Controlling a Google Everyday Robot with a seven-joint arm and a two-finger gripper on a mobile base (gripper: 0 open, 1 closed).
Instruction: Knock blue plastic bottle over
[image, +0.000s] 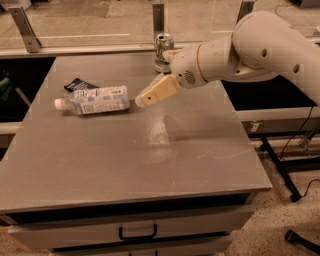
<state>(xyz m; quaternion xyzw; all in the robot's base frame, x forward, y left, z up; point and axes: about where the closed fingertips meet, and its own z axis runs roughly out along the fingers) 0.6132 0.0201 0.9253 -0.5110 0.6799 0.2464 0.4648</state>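
The blue plastic bottle (94, 100) lies on its side on the grey table (130, 150), its white cap pointing left and its white label facing up. My gripper (141, 101) hangs just right of the bottle's base, a small gap from it, a little above the table top. The white arm reaches in from the upper right.
A green-and-white metal can (162, 50) stands upright at the table's far edge, behind the arm. A flat dark blue packet (77, 85) lies behind the bottle. A glass rail runs along the back. Drawers with a black handle (137, 232) sit below the front edge.
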